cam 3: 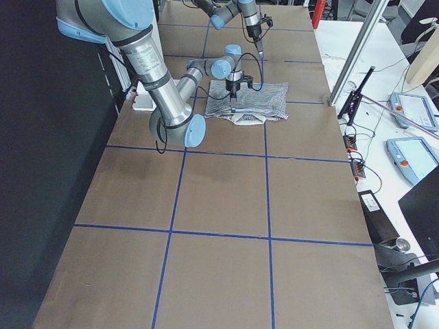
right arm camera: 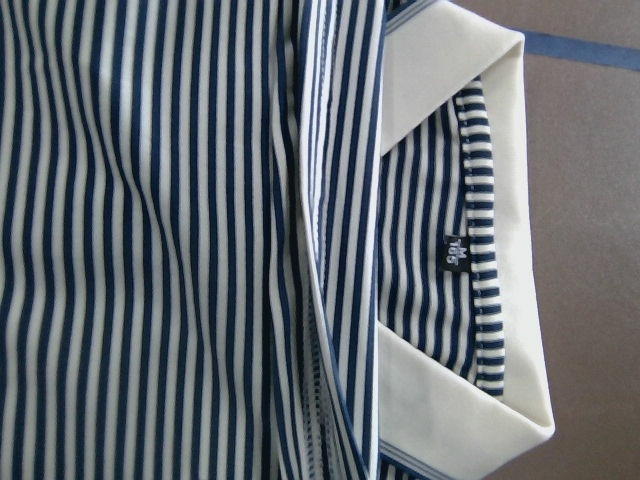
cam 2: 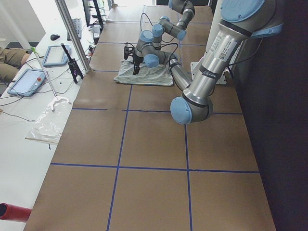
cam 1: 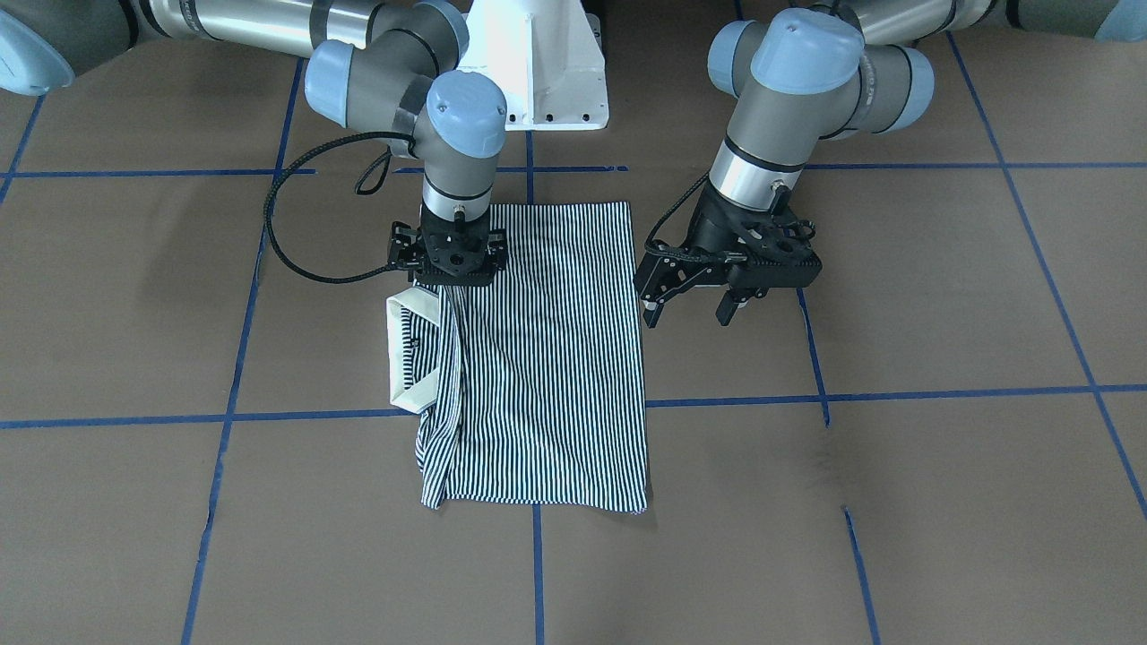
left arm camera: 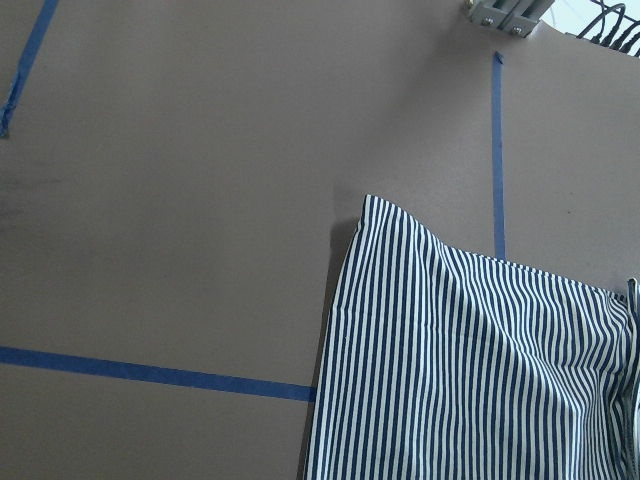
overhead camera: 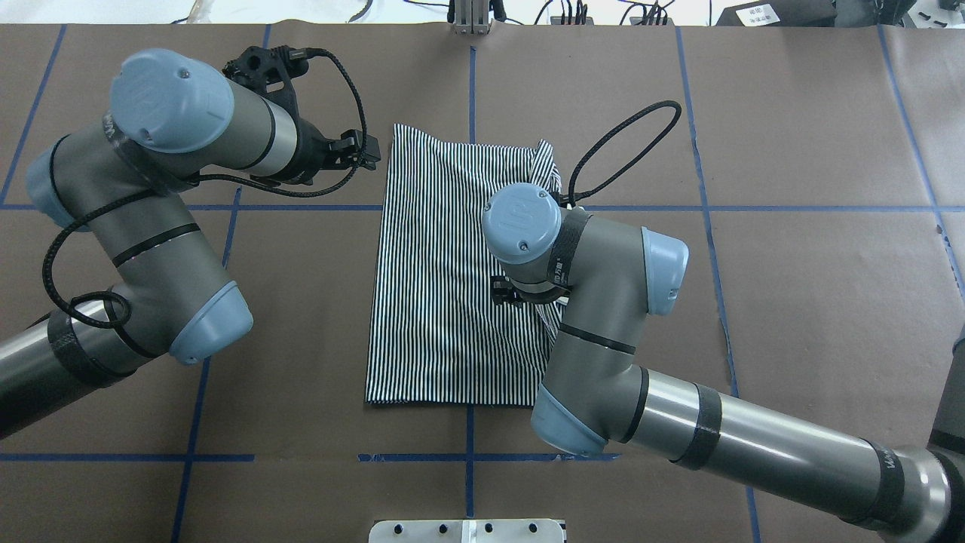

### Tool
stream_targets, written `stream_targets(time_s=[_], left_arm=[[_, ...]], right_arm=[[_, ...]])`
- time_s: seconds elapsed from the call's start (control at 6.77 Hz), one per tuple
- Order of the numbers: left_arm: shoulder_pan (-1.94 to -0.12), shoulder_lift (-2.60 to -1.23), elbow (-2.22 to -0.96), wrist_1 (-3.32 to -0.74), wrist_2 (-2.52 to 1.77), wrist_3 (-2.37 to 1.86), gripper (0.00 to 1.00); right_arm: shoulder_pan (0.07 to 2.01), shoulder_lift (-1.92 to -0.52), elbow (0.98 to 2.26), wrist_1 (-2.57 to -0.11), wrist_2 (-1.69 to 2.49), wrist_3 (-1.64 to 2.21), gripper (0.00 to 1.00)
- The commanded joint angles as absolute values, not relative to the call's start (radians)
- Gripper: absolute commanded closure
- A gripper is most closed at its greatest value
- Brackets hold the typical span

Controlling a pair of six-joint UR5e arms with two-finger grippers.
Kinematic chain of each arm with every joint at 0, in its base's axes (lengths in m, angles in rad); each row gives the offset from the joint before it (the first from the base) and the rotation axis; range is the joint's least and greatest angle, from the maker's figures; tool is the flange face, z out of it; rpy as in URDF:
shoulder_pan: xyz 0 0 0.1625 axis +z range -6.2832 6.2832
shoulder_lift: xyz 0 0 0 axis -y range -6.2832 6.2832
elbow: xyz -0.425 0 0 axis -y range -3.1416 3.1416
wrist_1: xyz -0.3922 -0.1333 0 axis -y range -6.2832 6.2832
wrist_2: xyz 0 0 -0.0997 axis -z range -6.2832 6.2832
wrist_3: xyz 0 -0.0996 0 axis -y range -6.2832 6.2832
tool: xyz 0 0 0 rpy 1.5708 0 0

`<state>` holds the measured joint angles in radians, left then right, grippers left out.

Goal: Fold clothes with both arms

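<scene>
The striped polo shirt (cam 1: 547,358) lies folded into a long rectangle on the brown table, and also shows in the overhead view (overhead camera: 445,286). Its cream collar (cam 1: 399,358) sticks out on the robot's right side, with one striped edge folded over beside it. My right gripper (cam 1: 448,278) points straight down over that folded edge, next to the collar. It is open. The right wrist view shows the collar (right arm camera: 480,100) and a fabric ridge (right arm camera: 340,250) close up. My left gripper (cam 1: 687,315) is open and empty, hovering just off the shirt's other long edge.
The white pedestal (cam 1: 538,63) stands behind the shirt. Blue tape lines (cam 1: 806,399) cross the brown table top. A black cable (cam 1: 287,242) loops out beside the right wrist. A side bench with tablets (cam 3: 411,116) runs along the table's far edge.
</scene>
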<state>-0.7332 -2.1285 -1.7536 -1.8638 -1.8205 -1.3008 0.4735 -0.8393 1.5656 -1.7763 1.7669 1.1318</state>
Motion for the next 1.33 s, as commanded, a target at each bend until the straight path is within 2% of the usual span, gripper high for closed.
stream_targets(time_s=[0.0,0.89,1.18], left_arm=[[-0.733,-2.128,-1.752,-1.867,-1.821,-1.301,0.0],[-0.733,-2.128,-1.752,-1.876,-1.821,-1.301,0.0],[-0.733,-2.128,-1.75,-1.881,-1.821,-1.302,0.0]], right_arm=[[0.474,-0.845,1.546,-1.802,1.789,1.131,0.0],[0.486,-0.848,1.558,-1.914,1.79,1.082,0.0],[0.512,-0.927,1.629,-1.954,1.787,1.031,0.0]])
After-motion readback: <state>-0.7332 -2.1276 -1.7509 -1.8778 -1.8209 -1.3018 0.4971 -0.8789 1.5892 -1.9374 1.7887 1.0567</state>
